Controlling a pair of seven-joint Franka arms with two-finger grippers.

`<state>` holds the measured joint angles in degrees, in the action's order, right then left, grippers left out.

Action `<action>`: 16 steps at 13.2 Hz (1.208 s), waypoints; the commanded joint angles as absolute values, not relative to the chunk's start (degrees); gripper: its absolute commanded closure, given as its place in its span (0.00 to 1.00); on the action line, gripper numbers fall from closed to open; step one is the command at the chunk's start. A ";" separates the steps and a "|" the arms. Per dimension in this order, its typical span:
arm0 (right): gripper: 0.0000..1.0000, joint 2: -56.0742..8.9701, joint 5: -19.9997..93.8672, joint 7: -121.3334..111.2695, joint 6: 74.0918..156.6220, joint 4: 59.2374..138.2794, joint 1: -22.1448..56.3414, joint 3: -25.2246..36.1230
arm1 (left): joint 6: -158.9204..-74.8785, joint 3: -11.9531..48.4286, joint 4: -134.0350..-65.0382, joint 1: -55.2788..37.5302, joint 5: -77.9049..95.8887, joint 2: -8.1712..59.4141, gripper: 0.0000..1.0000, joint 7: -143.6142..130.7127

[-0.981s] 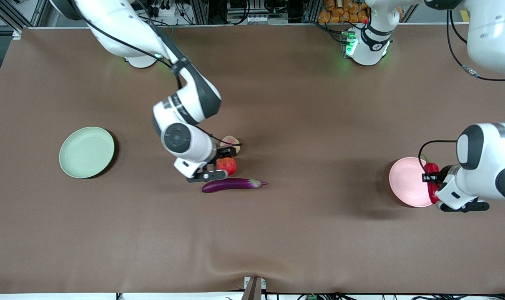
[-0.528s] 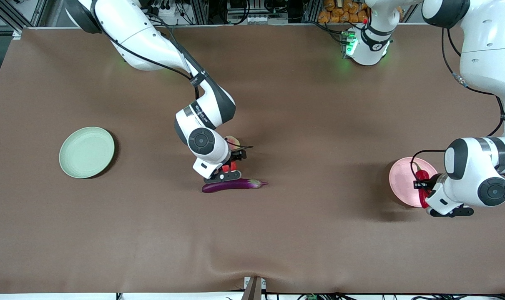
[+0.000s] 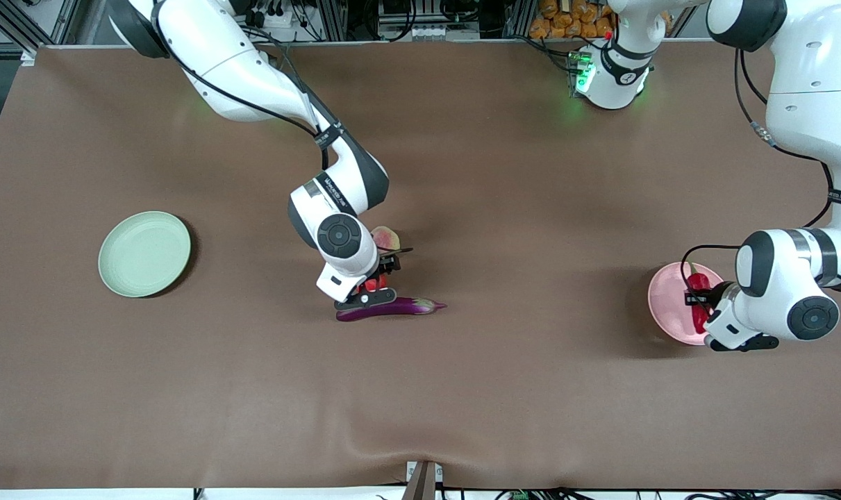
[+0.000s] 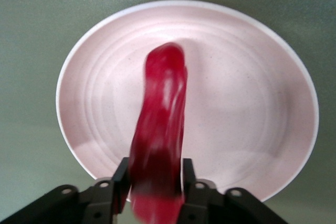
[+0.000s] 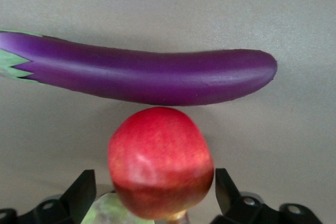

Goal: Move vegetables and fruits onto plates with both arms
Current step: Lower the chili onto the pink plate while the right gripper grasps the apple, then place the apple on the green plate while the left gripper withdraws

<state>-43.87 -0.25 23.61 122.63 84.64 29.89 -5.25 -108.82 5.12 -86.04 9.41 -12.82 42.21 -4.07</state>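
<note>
Your left pincer (image 4: 155,182) holds the chili (image 4: 157,145) over the pink plate (image 4: 252,103); your right pincer (image 5: 152,195), wide, straddles the pomegranate (image 5: 160,161). Next: release, close.

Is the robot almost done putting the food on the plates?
Not yet. The green plate holds nothing. The left gripper has the chili pepper over the pink plate. The right gripper, open, sits around the pomegranate. The eggplant and the yellow-green fruit wait on the table.
</note>
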 commanded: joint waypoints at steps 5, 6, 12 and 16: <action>0.78 -46.58 -4.05 24.25 125.60 83.15 28.74 -5.80 | -105.21 5.45 -85.69 8.88 -14.24 35.52 0.00 -4.13; 0.92 -46.23 -3.52 24.52 125.25 82.97 28.74 -5.80 | -105.12 5.71 -85.69 8.88 -14.24 34.03 0.00 -4.13; 1.00 -40.18 -1.32 19.37 99.53 76.46 19.45 -6.50 | -100.91 8.16 -83.06 7.04 -13.10 29.09 0.00 -13.49; 1.00 -30.80 -5.52 12.48 95.35 85.91 10.48 -5.45 | -100.64 10.98 -82.00 2.83 -13.01 29.27 0.00 -31.78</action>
<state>-37.54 -3.13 13.61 94.20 77.22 14.10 -4.80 -101.96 10.32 -83.12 4.88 -12.79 29.08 -25.02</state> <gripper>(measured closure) 0.207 0.000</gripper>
